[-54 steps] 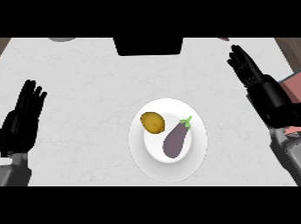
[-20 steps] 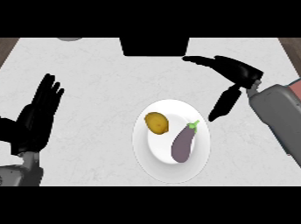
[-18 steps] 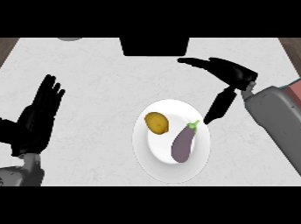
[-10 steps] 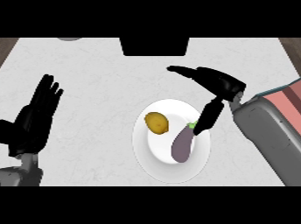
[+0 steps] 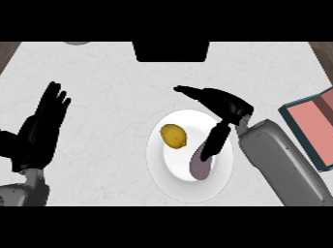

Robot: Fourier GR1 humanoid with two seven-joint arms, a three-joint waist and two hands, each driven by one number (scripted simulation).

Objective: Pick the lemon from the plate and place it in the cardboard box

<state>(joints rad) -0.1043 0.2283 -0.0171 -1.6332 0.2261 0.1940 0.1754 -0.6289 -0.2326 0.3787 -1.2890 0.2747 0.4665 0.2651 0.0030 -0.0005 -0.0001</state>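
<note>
The pale marbled tabletop (image 5: pixel 112 72) fills most of the head view, with a dark wooden strip showing at its upper left and upper right corners. A dark box-like shape (image 5: pixel 171 50) sits at the far edge in the middle, only partly in view. At the right edge lies a reddish tray (image 5: pixel 325 128) with a dark blue-grey rim, cut off by the picture's border.

The right forearm (image 5: pixel 280 164), grey, comes up from the lower right and ends over the white plate (image 5: pixel 171 179). The right hand (image 5: pixel 223 109) hangs above the plate's upper right part, its fingers (image 5: pixel 194 92) stretched out straight toward the upper left and its thumb pointing down over the eggplant, holding nothing. The left hand (image 5: pixel 37 131) shows at the left side, fingers up, straight and spread, resting and holding nothing.

On the plate, the purple eggplant (image 5: pixel 200 167) lies along the right half, partly hidden by the thumb. The lemon (image 5: pixel 174 136), yellow, lies on the plate's upper left part, just beside the eggplant and apart from the hand.
</note>
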